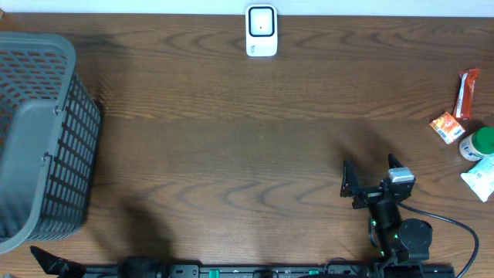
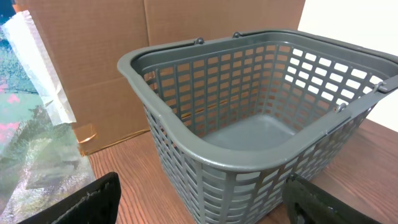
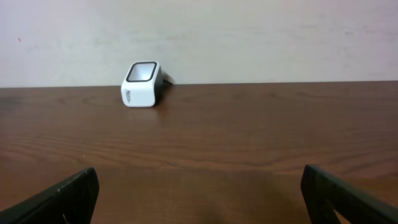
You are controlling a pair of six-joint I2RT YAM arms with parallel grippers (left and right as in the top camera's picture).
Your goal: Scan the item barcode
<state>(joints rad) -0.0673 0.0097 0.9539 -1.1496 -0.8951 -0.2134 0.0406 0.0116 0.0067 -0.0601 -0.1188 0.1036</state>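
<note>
the right gripper [image 1: 371,171] sits near the front edge of the table [image 1: 231,139], right of centre, its jaws wide apart and empty. the items lie well apart from it at the right edge: a red sachet [image 1: 468,93], an orange box [image 1: 447,126] and a green-capped bottle [image 1: 477,144]. the scanner [image 1: 262,31] stands mid far edge. the left gripper [image 2: 202,186] gapes empty at the basket [image 1: 77,154].

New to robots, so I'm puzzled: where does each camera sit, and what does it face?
Overhead: above, looking down at the brown wooden table; open right hand and arm show.
Left wrist: on that arm, faces the grey plastic mesh basket; open left hand shows.
Right wrist: low, faces the white boxy scanner; own fingers.
Shared: overhead sees both too.
</note>
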